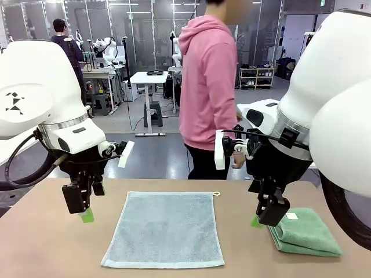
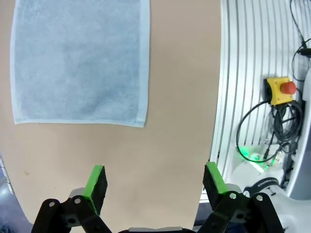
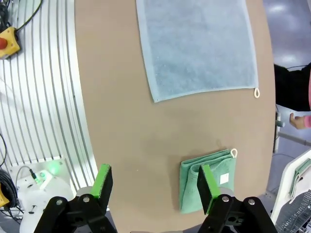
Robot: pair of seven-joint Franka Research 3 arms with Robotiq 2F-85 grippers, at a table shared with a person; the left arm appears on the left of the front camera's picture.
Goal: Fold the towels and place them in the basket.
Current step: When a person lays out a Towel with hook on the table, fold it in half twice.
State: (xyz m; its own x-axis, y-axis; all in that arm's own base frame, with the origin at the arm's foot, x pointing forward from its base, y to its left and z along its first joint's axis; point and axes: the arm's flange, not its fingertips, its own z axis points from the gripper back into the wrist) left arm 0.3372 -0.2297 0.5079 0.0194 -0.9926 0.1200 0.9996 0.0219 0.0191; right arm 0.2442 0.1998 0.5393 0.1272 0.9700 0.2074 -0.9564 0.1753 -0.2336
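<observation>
A pale blue-grey towel (image 1: 165, 229) lies spread flat in the middle of the table (image 1: 52, 249), its corner loop at the far right corner; it also appears in the wrist views (image 2: 80, 60) (image 3: 197, 46). A mint green towel (image 1: 304, 231) with a white label sits folded at the table's right side (image 3: 209, 179). My left gripper (image 1: 81, 211) hangs open above the table to the left of the blue towel (image 2: 154, 182). My right gripper (image 1: 264, 217) hangs open just left of the green towel (image 3: 154, 187). Both hold nothing. The basket is partly in view in the right wrist view.
A person in a pink hoodie (image 1: 207, 92) stands at the far side of the table, a hand (image 3: 297, 120) near the edge. Beyond the table's near edge lies a ribbed metal base (image 2: 252, 73) with cables and a yellow emergency-stop box (image 2: 281, 90).
</observation>
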